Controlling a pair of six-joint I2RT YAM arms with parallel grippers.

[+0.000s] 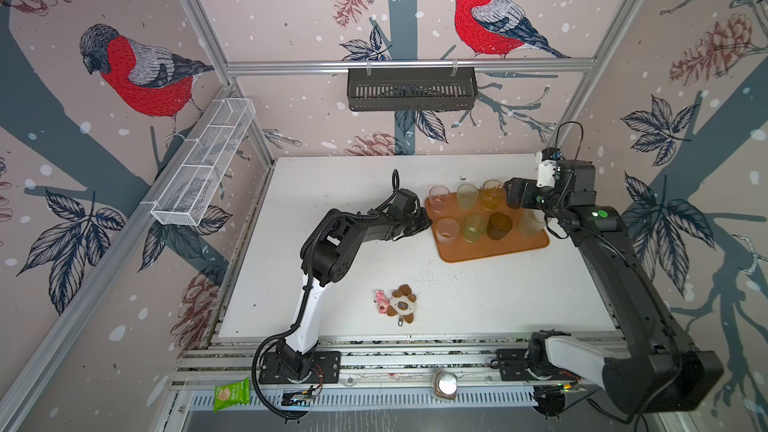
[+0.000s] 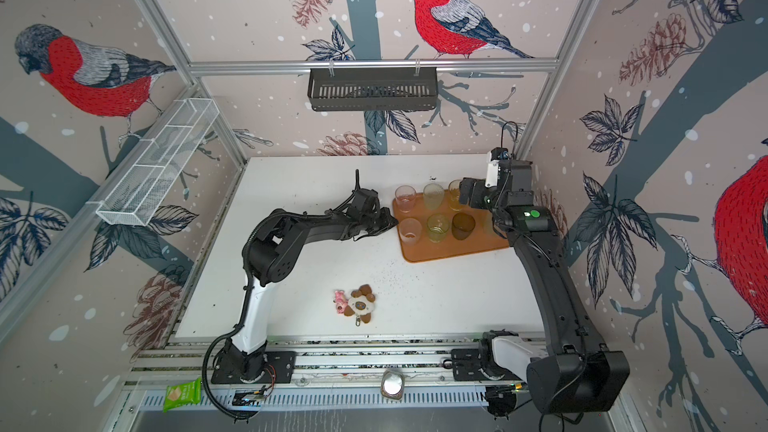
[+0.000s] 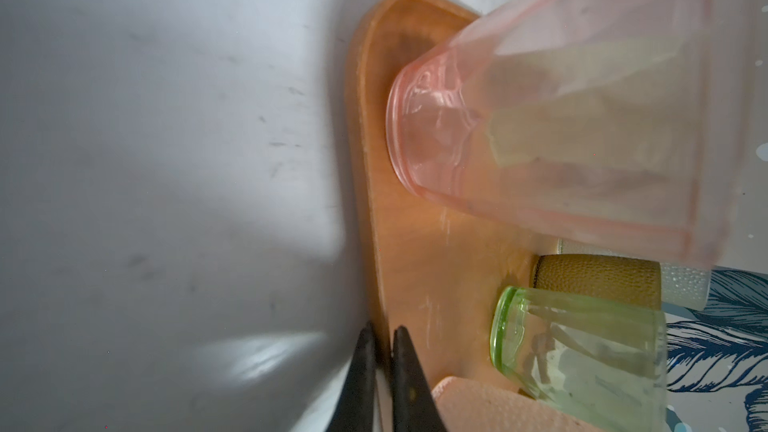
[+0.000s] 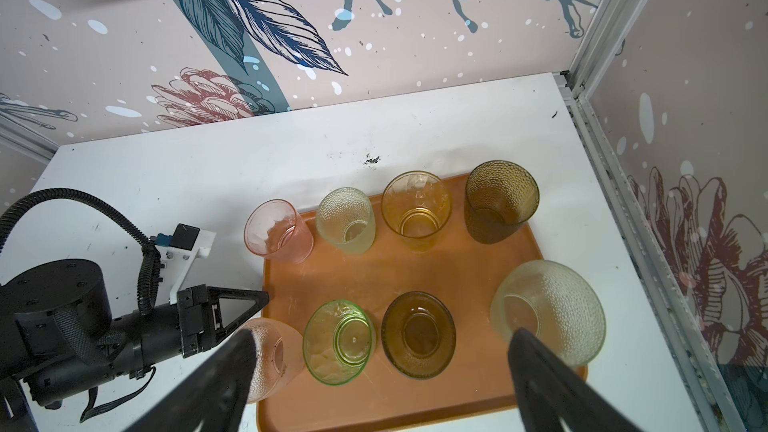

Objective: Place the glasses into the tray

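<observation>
Glasses (image 4: 417,209), eight, stand upright on the tray (image 4: 457,276) on the white tabletop (image 1: 332,201), with bird-papered walls (image 1: 291,14) behind the tray. The left gripper (image 3: 384,338) is pinched together at the tray's rim; the right gripper (image 4: 382,338) gapes wide above the tray.

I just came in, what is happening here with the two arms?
Two robot arms are at a tray of glasses. All eight stand upright on it. The left claw is shut at the tray's left rim; whether it pinches the rim is unclear. The right claw hangs open above the tray, holding nothing.
</observation>
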